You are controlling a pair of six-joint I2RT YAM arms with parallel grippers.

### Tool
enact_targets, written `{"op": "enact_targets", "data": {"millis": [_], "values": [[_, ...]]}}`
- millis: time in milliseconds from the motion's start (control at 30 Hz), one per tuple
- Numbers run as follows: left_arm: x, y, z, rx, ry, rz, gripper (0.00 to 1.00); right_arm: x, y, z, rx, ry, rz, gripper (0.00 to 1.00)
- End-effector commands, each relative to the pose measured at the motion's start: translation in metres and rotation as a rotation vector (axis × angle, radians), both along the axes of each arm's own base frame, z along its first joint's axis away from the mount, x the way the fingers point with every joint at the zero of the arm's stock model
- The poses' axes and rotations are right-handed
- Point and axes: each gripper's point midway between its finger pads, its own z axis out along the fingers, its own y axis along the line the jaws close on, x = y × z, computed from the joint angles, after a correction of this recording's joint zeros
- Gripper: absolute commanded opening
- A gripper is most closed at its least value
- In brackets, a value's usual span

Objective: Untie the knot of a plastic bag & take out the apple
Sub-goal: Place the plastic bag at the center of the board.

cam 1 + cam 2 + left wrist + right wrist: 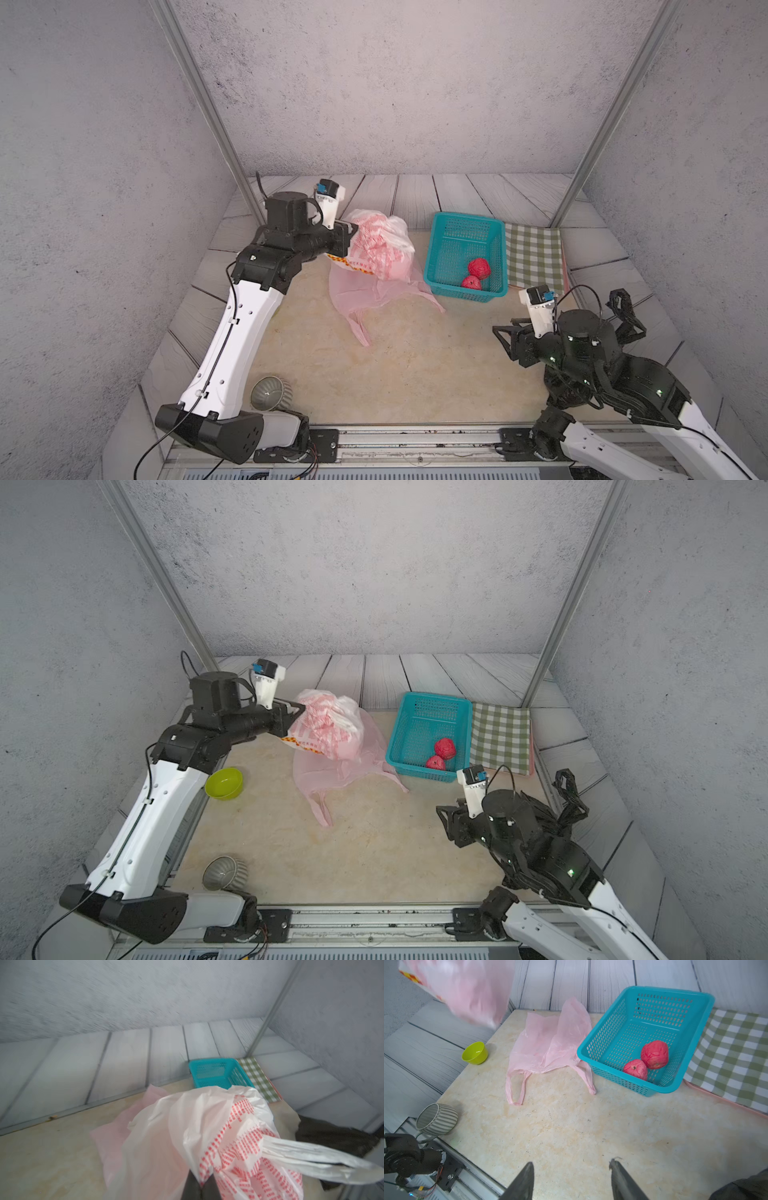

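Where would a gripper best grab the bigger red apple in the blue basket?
Probably across its middle, straight down from above: the bigger apple sits inside the basket, whose walls block sideways approaches. Keep the jaws off the side where the smaller apple crowds it.

Brightness: even, soft white light in all views, with no dim corners.
Source: overhead and diffuse, judging by the short shadows.
Shadows: faint and soft-edged, close beside the cup (437,1119) and bowl (475,1052).
Glare: only a mild sheen on the printed bag (239,1126), along its stretched handle.
Blur, left wrist: motion smear across the wall (124,991), while the bag's red print is fairly sharp.
Blur, right wrist: the raised bag is smeared, while the table (571,1126) is crisp.
Distortion: wide-angle in both top views; the posts (206,104) splay toward 11 and 1 o'clock.
Top views: slightly soft overall.
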Motion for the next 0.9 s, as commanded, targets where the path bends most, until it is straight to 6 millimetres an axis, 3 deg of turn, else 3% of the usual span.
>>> {"op": "enact_targets", "data": {"millis": [0, 133, 233, 333, 433, 567, 867], "values": [[-0.036, -0.037, -0.03, 0.017, 0.072, -0.291, 0.0, -0.002, -0.018, 0.008, -0.039, -0.035, -0.053, 0.6], [-0.065, -0.064, -0.053, 0.067, 0.055, -0.516, 0.0, -0.005, -0.019, 0.006, -0.024, -0.02, -0.054, 0.6], [-0.106, -0.083, -0.064, 0.154, -0.086, -0.738, 0.0, -0.008, -0.02, 0.001, -0.024, -0.006, -0.051, 0.6], [-0.151, -0.089, -0.084, 0.283, -0.243, -0.966, 0.0, -0.009, -0.019, -0.006, -0.035, 0.011, -0.044, 0.6], [-0.173, -0.089, -0.099, 0.369, -0.254, -1.101, 0.0, -0.01, -0.015, -0.013, -0.041, 0.031, -0.027, 0.6], [-0.177, -0.084, -0.128, 0.539, -0.178, -1.221, 0.0, -0.009, -0.007, -0.021, -0.043, 0.056, 0.003, 0.6], [-0.154, -0.084, -0.194, 0.871, -0.098, -1.377, 0.0, -0.006, 0.004, -0.037, -0.054, 0.094, 0.028, 0.6]]}}
